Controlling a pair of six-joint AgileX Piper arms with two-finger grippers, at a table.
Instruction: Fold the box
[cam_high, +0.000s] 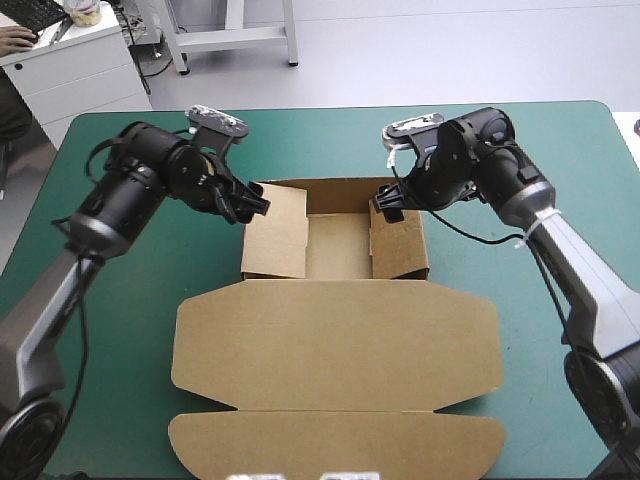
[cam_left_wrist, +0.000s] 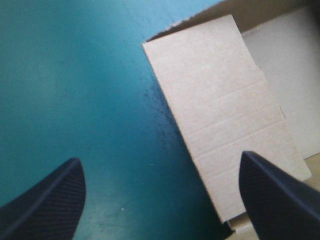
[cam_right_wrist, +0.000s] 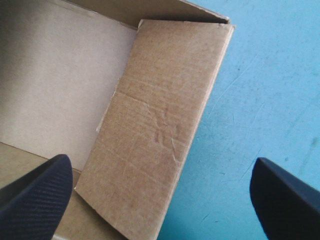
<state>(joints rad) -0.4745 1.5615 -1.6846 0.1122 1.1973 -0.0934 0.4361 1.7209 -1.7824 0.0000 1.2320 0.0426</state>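
Nearest, flat on the teal-green cover (cam_high: 300, 140), the lid (cam_high: 335, 345) of the box (cam_high: 340, 300), long axis across the table; beyond it the tray (cam_high: 338, 245), side walls (cam_high: 275, 232) leaning inward. Farther still, left gripper (cam_high: 248, 205) and right gripper (cam_high: 386, 206), black fingers spread wide, each held above its own side wall, equally near.

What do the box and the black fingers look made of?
Box: brown corrugated board, matte; faint ribbing and crease lines show on its wall. Fingers: probably hard rubber or plastic, matte black, with a fine woven-like surface texture.
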